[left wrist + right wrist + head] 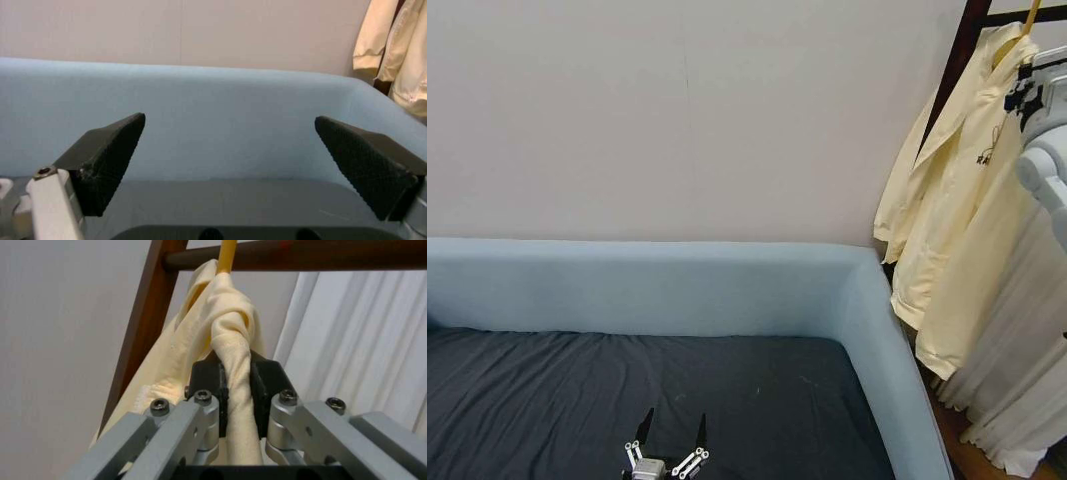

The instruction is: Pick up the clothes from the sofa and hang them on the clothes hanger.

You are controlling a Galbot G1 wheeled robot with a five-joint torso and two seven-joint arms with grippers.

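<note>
The sofa (677,290) backs onto the wall (677,120); the rack (957,50) stands off its right end. The jacket (957,200) hangs from the rack, curtain (1017,350) to its right. The left gripper (670,430) hovers over the seat front; the right gripper (237,385) has its jaws around the jacket's collar

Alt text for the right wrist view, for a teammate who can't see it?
The right gripper is shut on a twisted bunch of the cream garment, which hangs from a yellow hanger on a dark wooden rail; white curtain behind.

jacket (230,325) fold hidden inside right pincer (237,379), hanger (227,251) top cropped
</note>
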